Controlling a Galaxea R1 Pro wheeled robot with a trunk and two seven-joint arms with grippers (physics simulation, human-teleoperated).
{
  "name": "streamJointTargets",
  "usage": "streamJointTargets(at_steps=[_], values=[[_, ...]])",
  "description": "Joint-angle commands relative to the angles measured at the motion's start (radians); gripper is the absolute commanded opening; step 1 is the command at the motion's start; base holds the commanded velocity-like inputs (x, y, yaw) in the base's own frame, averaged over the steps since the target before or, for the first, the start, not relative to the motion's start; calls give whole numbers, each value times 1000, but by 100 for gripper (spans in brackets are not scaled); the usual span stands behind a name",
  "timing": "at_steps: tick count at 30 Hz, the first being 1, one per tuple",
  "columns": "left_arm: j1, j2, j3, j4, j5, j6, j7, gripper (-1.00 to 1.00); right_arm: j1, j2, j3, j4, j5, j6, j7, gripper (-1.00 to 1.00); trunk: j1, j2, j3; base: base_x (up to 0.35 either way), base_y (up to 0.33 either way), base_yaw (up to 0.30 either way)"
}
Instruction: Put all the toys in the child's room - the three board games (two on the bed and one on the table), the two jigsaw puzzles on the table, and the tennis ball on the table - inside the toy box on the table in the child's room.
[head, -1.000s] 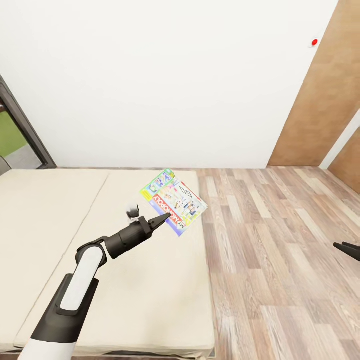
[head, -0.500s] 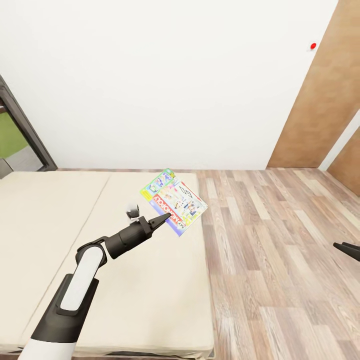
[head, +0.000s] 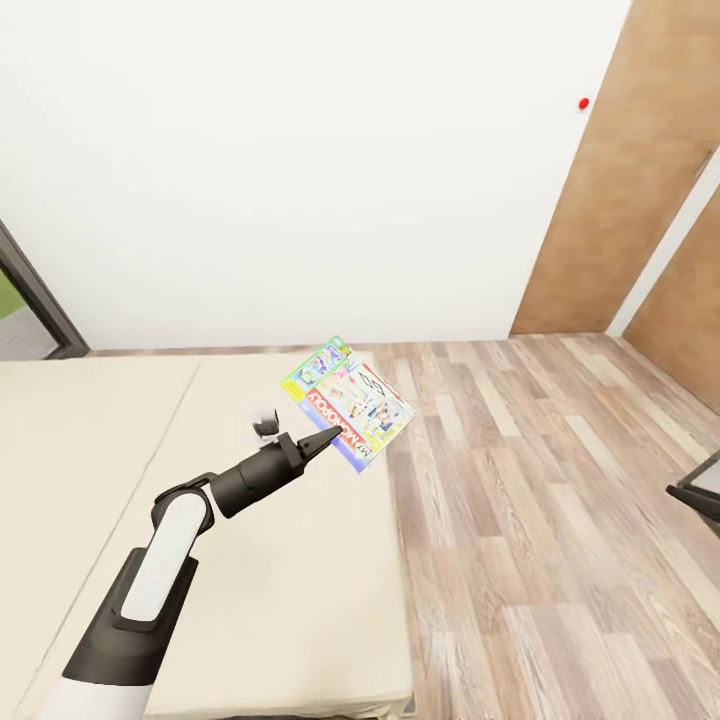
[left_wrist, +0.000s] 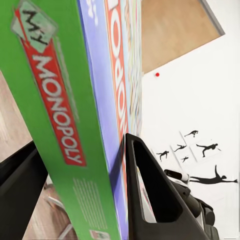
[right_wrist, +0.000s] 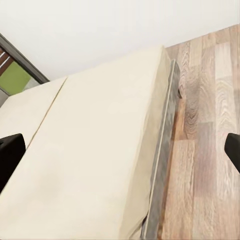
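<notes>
Since a second ago the whole head picture has slid to the left, so the camera has turned; the red dot (head: 584, 103) on the wall and the brown door (head: 620, 190) now sit further left, and less of the dark window frame (head: 35, 295) shows. Against the arm, the Monopoly box (head: 347, 402) has not moved.

That box is flat and wide. Its top is white with little coloured pictures, a red "Monopoly" band and a green corner. In the left wrist view its thin green side (left_wrist: 60, 125) has "My Monopoly" on it in red and white, and next to that is a blue-purple strip.

Held up in the air, the box tilts over the edge of the cream bed (head: 200, 520), where the bed meets the wood-plank floor (head: 540, 480). It does not touch the bed.

The left hand (head: 322, 437) is closed tight on the box's near edge. In the left wrist view, one black finger (left_wrist: 155, 195) presses on the top face and the other (left_wrist: 20, 185) is on the far side, with the box between them. The left arm (head: 170, 540) is bent at the elbow and reaches forward and up, with its white and black parts over the bed.

The right hand (head: 695, 498) peeks in low at the head picture's right edge, over the floor. In the right wrist view its black fingertips (right_wrist: 10, 155) are far apart and hold nothing, with the bed and floor below them.
</notes>
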Motion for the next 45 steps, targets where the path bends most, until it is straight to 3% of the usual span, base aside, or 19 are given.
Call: streamJointTargets(at_steps=[1,23,45], values=[[0,1,0,0,1,3,-1,-100,-1,0,0,0,1,10,5,100,-4,7,3,0,0,-236],[0,2,-1,0,3,6,-5,-100,-1,0,0,0,2,10,5,100,-88,161,91,0,0,-239],[0,2,0,-1,2,6,-6,-100,-2,1,4,0,3,29,3,100,-173,315,167,0,0,-77]])
